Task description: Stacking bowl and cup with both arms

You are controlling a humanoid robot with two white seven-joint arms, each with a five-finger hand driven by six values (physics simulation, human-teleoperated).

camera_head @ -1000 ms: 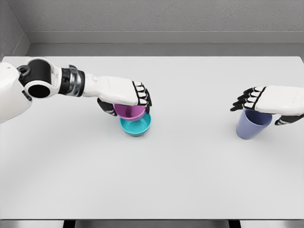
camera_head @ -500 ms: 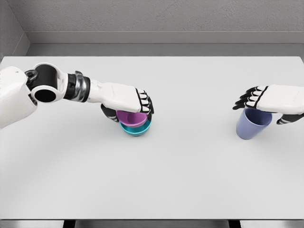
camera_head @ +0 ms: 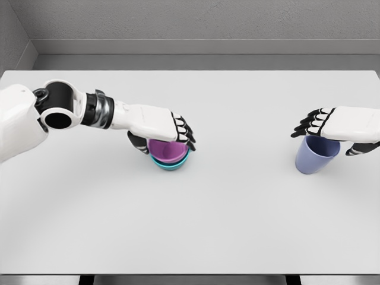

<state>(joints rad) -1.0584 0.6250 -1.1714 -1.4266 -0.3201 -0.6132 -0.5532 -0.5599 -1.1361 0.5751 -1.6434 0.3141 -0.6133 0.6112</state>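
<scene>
Head view, left side first: the left hand [camera_head: 163,126] sits over the purple bowl [camera_head: 168,150], fingers [camera_head: 183,126] letting go of its rim, and the bowl is nested down into the teal bowl [camera_head: 171,164] on the table [camera_head: 237,225]. Risk here: if those fingers drag sideways while opening, both bowls could skid or the purple one could tip out. Over on the right, the right hand [camera_head: 344,127] hovers open over the blue cup [camera_head: 316,155], which stands upright; a loose hold could drop it in transit.
</scene>
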